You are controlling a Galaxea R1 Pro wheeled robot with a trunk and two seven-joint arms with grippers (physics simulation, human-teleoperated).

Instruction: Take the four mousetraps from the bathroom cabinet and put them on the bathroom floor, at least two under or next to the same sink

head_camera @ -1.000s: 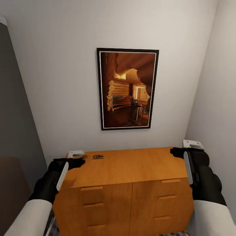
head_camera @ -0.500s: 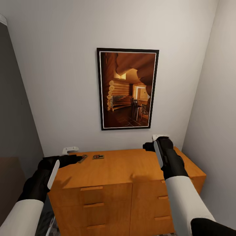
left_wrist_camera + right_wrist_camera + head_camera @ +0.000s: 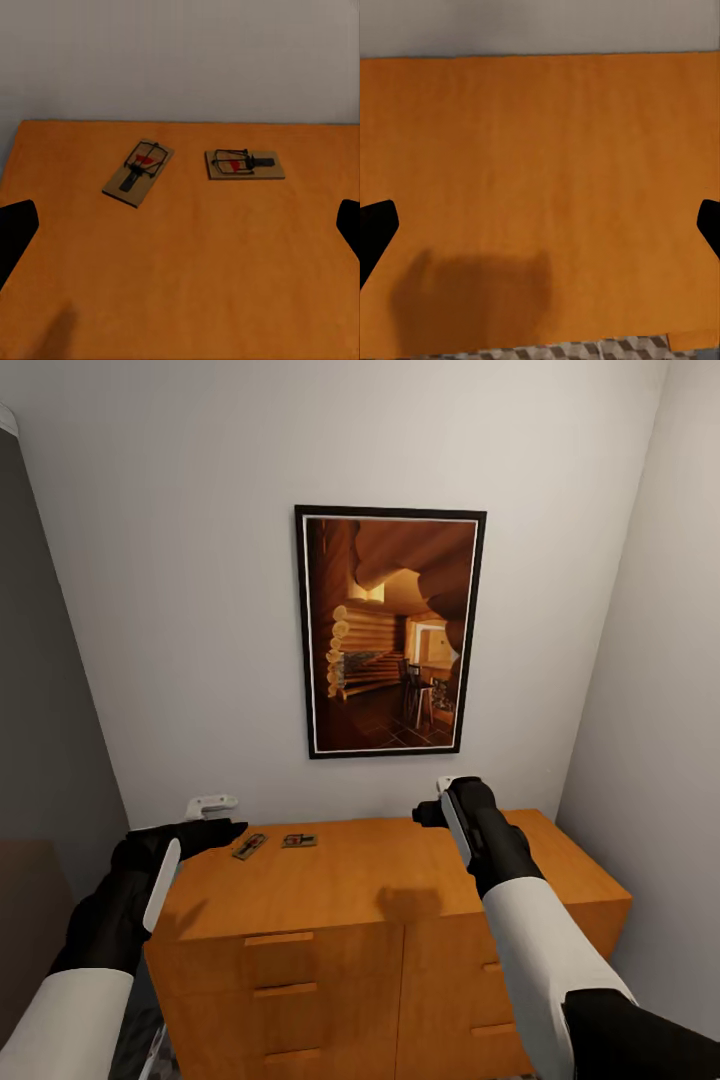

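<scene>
Mousetraps lie just ahead of my left end effector, spread wide; nearer one's long axis runs diagonally. My right end effector, also spread, hovers well apart.

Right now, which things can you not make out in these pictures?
- Other two mousetraps: two lie on the cabinet; drawer contents hidden by closed fronts, head view.
- Sink: outside every frame.
- Floor: a strip, cut by the right wrist view's edge.
- Trap wires: too small in head view.

Cabinet top bare right of mousetraps (back wall close behind).
</scene>
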